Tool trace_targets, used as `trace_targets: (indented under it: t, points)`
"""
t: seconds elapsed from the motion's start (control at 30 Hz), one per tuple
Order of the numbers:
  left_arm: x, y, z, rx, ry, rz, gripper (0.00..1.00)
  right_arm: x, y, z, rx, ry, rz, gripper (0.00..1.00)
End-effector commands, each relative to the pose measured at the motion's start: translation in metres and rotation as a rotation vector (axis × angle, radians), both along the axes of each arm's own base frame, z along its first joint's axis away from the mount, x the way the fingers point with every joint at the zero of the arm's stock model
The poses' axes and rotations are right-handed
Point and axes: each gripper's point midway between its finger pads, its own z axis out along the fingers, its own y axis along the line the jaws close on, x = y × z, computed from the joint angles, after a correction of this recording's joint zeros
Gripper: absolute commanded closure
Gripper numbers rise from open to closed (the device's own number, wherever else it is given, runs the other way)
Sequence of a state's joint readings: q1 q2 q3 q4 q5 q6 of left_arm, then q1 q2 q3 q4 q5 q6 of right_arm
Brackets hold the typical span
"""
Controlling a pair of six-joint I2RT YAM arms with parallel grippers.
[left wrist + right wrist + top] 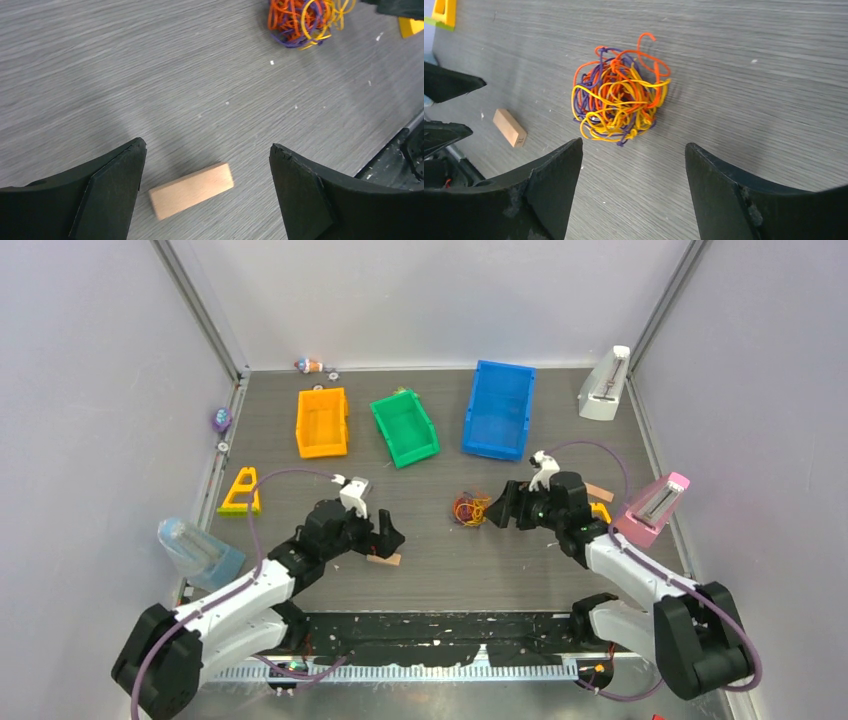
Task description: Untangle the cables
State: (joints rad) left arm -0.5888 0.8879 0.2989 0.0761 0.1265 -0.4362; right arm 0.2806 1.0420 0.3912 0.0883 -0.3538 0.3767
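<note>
Right now the ball of cables lies on the grey table, about in the middle. It is one messy clump of orange, yellow and purple strings, all wound into each other. A few loops stick out at the edges.

The right gripper is low, just beside the ball on its right side. Its two black fingers are spread wide apart. The ball lies a little in front of them, not between them. This gripper has nothing in it.

The left gripper is well apart from the ball, on the other side. Its fingers are spread wide too, and it has nothing in it. A small wooden block lies flat on the table under the gap, closer to one finger than the other. No finger touches it.

Along the far side of the table stand an orange bin, a green bin and a blue bin, all away from the ball.
</note>
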Motion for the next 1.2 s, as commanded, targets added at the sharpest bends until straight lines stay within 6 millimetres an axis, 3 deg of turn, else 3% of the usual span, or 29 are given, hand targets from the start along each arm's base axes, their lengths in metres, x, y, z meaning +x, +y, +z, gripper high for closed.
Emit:
trace_targets:
  t: [0.0, 0.1, 0.17, 0.23, 0.47, 0.53, 0.77, 1.17]
  points:
    - [0.021, -0.036, 0.042, -0.091, -0.126, -0.075, 0.07, 0.014, 0.030, 0.023, 0.097, -0.084, 0.077, 0.21]
    - [0.024, -0.050, 0.036, -0.111, -0.107, -0.104, 0.08, 0.021, 0.043, 0.027, 0.107, -0.107, 0.095, 0.24]
    - [0.026, -0.057, 0.032, -0.118, -0.094, -0.117, 0.08, 0.026, 0.050, 0.019, 0.085, -0.087, 0.104, 0.27]
    - [0.027, -0.065, 0.029, -0.128, -0.083, -0.135, 0.08, 0.030, 0.054, 0.011, 0.059, -0.074, 0.101, 0.36]
    - [0.034, -0.090, 0.028, -0.129, -0.085, -0.201, 0.09, 0.036, 0.050, -0.006, 0.033, -0.093, 0.066, 0.88]
    - [0.037, -0.096, 0.028, -0.123, -0.089, -0.216, 0.09, 0.035, 0.048, -0.008, 0.024, -0.108, 0.065, 0.94]
    - [0.054, -0.122, 0.027, -0.122, -0.085, -0.263, 0.12, 0.030, 0.045, -0.005, 0.018, -0.165, 0.083, 0.95]
    - [0.068, -0.159, -0.008, -0.111, 0.027, -0.266, 0.24, 0.027, 0.046, -0.001, 0.034, -0.185, 0.085, 0.95]
